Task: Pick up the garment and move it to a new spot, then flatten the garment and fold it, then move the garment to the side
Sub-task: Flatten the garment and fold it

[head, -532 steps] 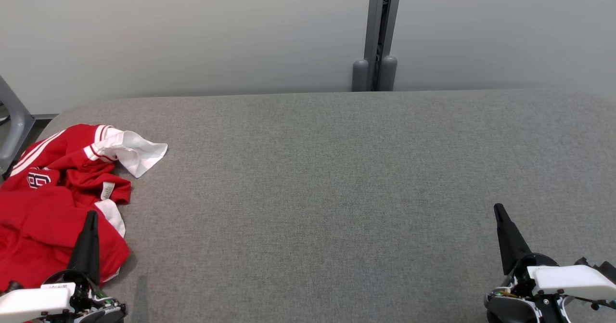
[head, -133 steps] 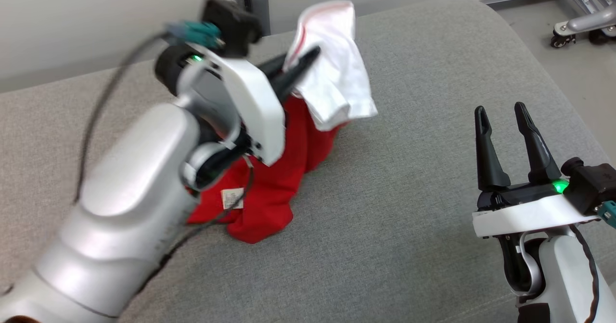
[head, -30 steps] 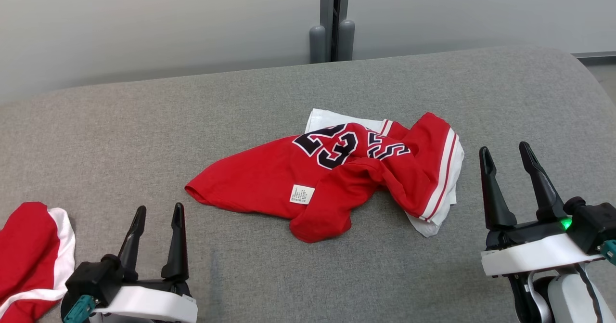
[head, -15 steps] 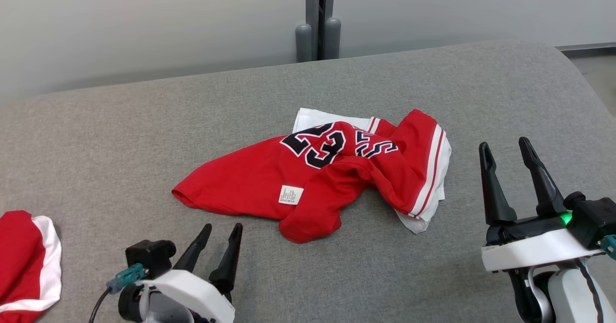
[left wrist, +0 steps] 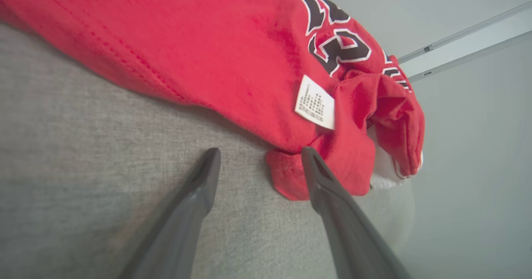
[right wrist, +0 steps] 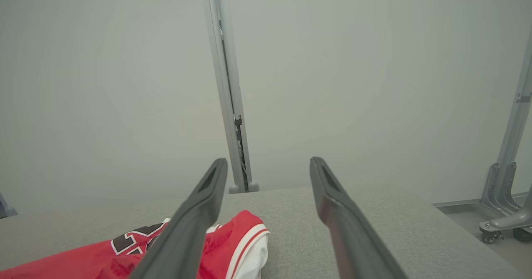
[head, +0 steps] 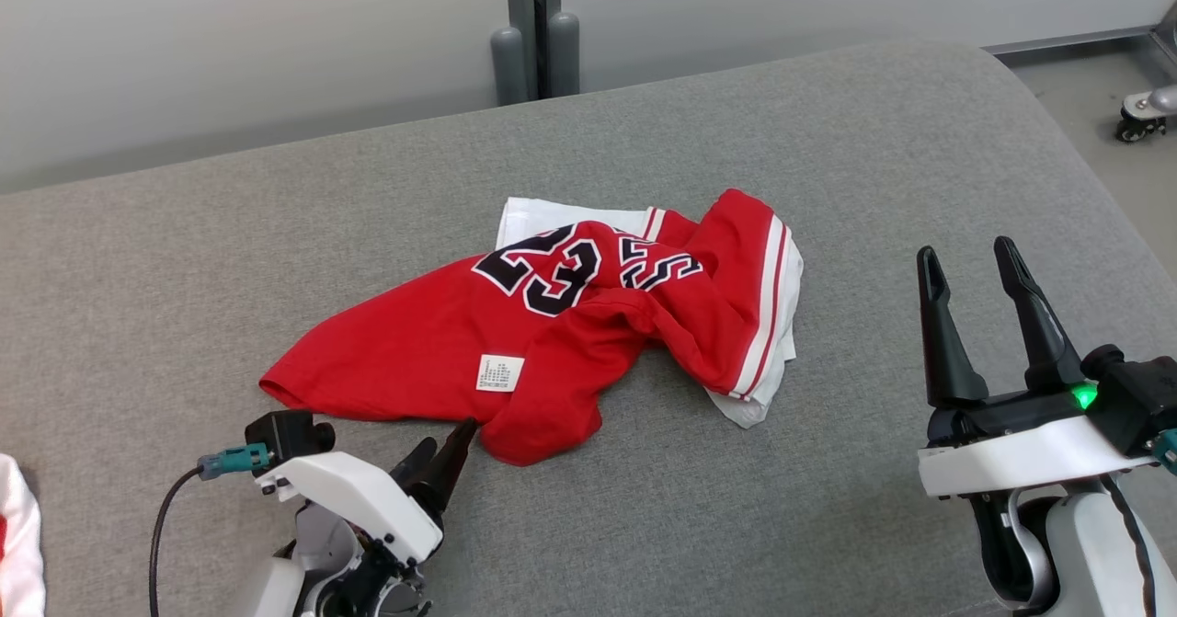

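Well, the long table (head: pixel 828 139) is covered in grey fabric, with a plain pale wall (head: pixel 230 47) and a grey upright post (head: pixel 538 10) behind it, and a wheeled metal frame (head: pixel 1145 107) on the floor off its far right corner. The red number 23 jersey (head: pixel 552 323) lies crumpled mid-table, and the left gripper (head: pixel 449 435), fingers spread, sits low with its tips right at the jersey's near fold, just below the white care label (head: pixel 499 372). The right gripper (head: pixel 964 249) hangs spread and empty, well off to the jersey's right.
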